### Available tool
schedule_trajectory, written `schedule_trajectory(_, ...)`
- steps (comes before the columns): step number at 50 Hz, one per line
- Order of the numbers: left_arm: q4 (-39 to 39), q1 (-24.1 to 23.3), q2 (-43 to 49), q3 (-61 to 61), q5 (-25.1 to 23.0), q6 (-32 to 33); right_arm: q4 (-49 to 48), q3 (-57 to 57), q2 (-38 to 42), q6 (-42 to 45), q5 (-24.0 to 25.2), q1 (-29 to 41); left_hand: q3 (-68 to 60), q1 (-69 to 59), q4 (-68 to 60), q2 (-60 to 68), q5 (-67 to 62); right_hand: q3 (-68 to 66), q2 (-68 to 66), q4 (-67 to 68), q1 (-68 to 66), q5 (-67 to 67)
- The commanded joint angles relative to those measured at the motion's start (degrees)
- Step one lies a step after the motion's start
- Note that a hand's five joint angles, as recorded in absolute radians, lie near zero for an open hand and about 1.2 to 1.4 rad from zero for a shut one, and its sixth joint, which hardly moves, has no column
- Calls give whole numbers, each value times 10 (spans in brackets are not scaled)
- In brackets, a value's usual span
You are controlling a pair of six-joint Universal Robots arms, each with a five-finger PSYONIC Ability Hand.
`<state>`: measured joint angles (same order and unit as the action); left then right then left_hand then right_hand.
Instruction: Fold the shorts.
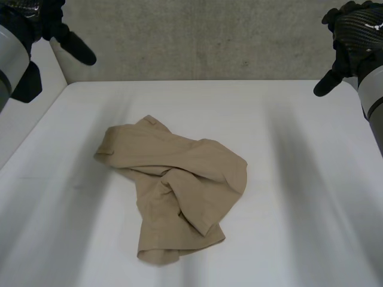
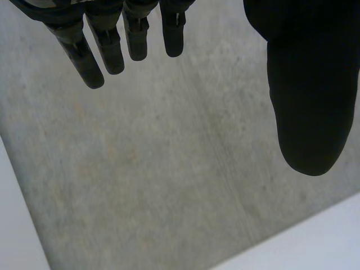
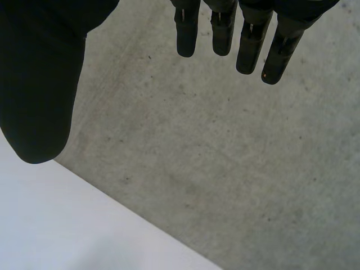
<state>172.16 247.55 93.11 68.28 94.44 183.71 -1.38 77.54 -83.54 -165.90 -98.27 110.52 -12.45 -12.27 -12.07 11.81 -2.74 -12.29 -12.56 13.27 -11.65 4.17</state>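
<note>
The tan shorts (image 1: pixel 173 191) lie in a crumpled heap near the middle of the white surface (image 1: pixel 293 179). One lobe reaches toward 10 o'clock and a longer one toward 6 o'clock, with creases bunched where they meet. The left robot hand (image 1: pixel 51 24) hangs high at 10 o'clock and the right robot hand (image 1: pixel 359 30) at 2 o'clock. Both are well apart from the cloth, fingers straight and spread from the thumb, holding nothing. Folding has not begun, so the step in hand is probably flattening: each hand should come down on an outer edge, pinch a single layer, and draw outward until the heap lies flat before any fold. Count: one pair of shorts, two robot hands, one surface.
</note>
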Motion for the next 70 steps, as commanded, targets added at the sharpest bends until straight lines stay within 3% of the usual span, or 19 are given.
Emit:
schedule_trajectory(1, -97, 25, 16, -28, -37, 2, 83, -41, -6, -60, 8, -2, 22, 21, 19, -16, 25, 23, 26, -33, 17, -42)
schedule_trajectory(11, -146, 51, 19, -37, -94, -24, 97, -52, -8, -45, 11, -2, 22, 21, 19, -16, 25, 23, 26, -33, 17, -42)
schedule_trajectory(31, -145, 65, 18, -20, -103, -18, 98, -41, -7, -21, 70, 5, 24, 22, 20, -18, 27, 23, 26, -33, 17, -42)
schedule_trajectory(34, -127, 67, 20, -10, -103, -13, 103, -33, -1, 13, 114, 5, 24, 22, 20, -18, 27, 23, 26, -33, 17, -42)
schedule_trajectory(36, -80, 69, 30, 11, -102, 0, 106, -29, 0, 26, 128, 6, 24, 22, 20, -18, 27, 23, 26, -33, 17, -42)
schedule_trajectory(38, -51, 69, 39, 23, -102, 11, 121, -6, 10, 92, 181, 6, 24, 22, 20, -18, 27, 23, 26, -33, 17, -42)
schedule_trajectory(40, -9, 69, 58, 37, -102, 33, 128, 4, 17, 117, 204, 6, 22, 21, 19, -16, 25, 23, 26, -33, 17, -42)
schedule_trajectory(45, 57, 66, 112, 45, -103, 91, 139, 20, 54, 137, 253, 18, 22, 21, 19, -16, 25, 23, 26, -33, 17, -42)
schedule_trajectory(57, 161, 66, 305, 17, -106, 251, 59, -27, 224, -13, 244, 72, 21, 19, 17, -14, 24, 23, 26, -33, 17, -42)
schedule_trajectory(58, 164, 67, 323, 12, -110, 264, 31, -49, 275, -39, 229, 86, 21, 19, 17, -14, 24, 23, 26, -33, 17, -42)
schedule_trajectory(67, 165, 80, 412, -19, -178, 309, 21, -141, 395, -37, 129, 122, -13, -15, -17, 19, -10, 23, 26, -33, 17, -42)
schedule_trajectory(70, 166, 80, 420, -26, -181, 309, 21, -187, 436, -29, 107, 123, -102, -104, -106, 108, -99, -16, -14, 7, -23, -2)
